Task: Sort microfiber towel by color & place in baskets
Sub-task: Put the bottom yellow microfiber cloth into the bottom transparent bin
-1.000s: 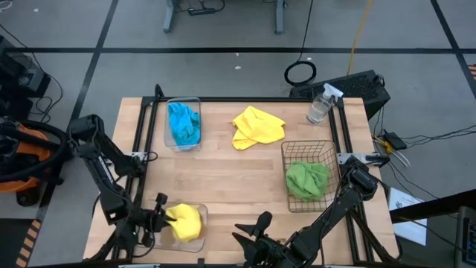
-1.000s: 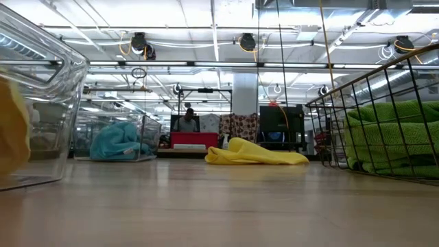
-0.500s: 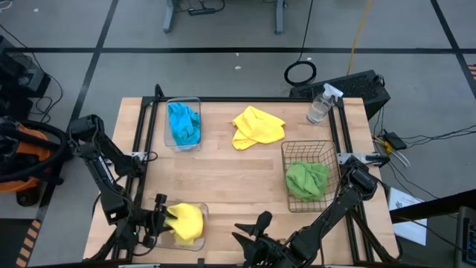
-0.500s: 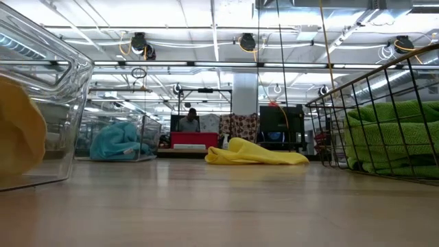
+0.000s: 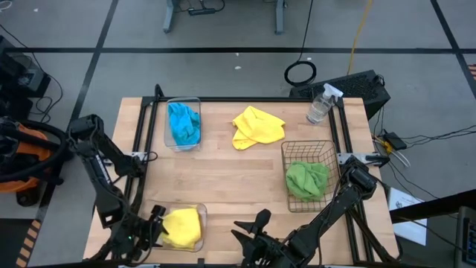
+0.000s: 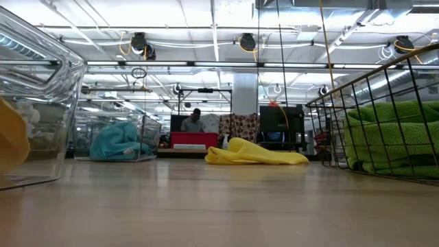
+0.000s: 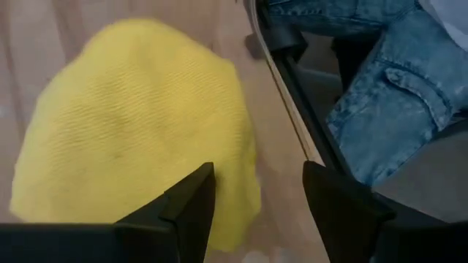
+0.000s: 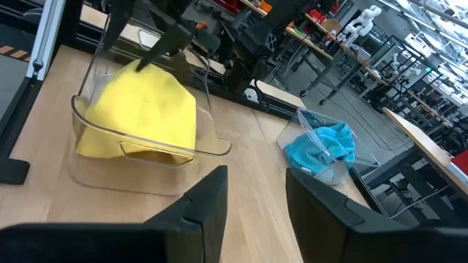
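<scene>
A yellow towel [image 5: 183,227] lies bunched in the clear tub [image 5: 199,211] at the table's near left corner. My left gripper [image 7: 257,169] is open, and its fingers stand just over that towel's edge [image 7: 219,146]. A second yellow towel [image 5: 256,126] lies flat on the table, far of the middle. A blue towel lies in the far left clear tub [image 5: 168,126]. Green towels [image 5: 306,179] sit in the wire basket [image 5: 286,152] on the right. My right gripper [image 8: 256,175] is open at the near edge, over bare wood.
A clear spray bottle [image 5: 320,106] stands at the far right corner. Dark rails [image 5: 141,149] run along the table's left and right sides. Bare wood [image 5: 223,179] spreads between the tubs and the basket. A person's jeans [image 7: 387,95] show beyond the near left edge.
My left gripper has drawn back a little toward the table's near left corner. The yellow towel in the near tub has sunk lower and spread out on the tub's floor.
</scene>
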Available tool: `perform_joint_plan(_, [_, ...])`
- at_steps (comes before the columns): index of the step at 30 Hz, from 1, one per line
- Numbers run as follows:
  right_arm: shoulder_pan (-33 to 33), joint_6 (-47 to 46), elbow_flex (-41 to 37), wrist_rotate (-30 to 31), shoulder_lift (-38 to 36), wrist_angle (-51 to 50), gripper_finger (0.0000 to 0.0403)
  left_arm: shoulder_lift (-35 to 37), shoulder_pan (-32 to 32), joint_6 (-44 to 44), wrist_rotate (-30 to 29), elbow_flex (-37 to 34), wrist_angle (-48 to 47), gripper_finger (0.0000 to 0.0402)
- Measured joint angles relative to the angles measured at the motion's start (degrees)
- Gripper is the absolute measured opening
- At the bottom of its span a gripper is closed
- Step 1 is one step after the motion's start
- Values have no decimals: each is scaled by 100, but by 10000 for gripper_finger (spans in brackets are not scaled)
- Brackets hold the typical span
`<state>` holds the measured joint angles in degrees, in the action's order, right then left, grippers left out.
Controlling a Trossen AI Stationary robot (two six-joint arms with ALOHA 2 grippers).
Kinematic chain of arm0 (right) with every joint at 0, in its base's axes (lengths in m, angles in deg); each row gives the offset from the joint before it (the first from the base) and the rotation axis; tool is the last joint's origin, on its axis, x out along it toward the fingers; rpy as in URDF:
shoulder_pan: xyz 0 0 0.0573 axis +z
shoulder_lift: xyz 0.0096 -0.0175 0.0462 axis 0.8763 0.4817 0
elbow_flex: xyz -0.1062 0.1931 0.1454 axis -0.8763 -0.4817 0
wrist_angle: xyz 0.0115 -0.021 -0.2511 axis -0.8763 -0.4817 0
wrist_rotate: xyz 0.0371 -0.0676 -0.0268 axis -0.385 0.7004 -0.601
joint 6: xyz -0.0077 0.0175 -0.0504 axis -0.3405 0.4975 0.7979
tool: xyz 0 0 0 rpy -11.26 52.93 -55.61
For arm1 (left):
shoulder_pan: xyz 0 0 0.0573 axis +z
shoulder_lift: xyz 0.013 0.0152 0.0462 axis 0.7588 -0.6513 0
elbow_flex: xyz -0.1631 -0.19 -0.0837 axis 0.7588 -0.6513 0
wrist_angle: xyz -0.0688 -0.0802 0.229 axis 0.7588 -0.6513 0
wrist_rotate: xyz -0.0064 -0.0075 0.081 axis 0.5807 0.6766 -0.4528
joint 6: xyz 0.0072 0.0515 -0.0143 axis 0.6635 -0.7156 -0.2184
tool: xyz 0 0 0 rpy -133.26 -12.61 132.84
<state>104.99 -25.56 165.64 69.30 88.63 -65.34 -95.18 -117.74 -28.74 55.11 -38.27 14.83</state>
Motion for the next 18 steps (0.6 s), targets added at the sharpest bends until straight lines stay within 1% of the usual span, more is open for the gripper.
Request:
perform_joint_plan(3, [0,-1,0,0,0,2,130,2,0,-177,-113,159,-287,212])
perform_joint_plan(8, [2,-1,0,-4,0,2,130,2,15,-397,-290,207,-553,212])
perform_joint_plan(10, [-8,1,0,-2,0,0,130,2,16,-500,-285,246,-678,212])
perform_joint_plan(13, [-50,1,0,-2,0,-26,130,4,15,-509,-226,495,-1136,212])
perform_joint_plan(15, [-91,-1,0,-6,0,-48,130,11,15,-547,-470,699,-1400,212])
perform_joint_plan(18, [-141,-1,0,-24,0,-55,130,15,114,-1009,-1171,770,-1330,212])
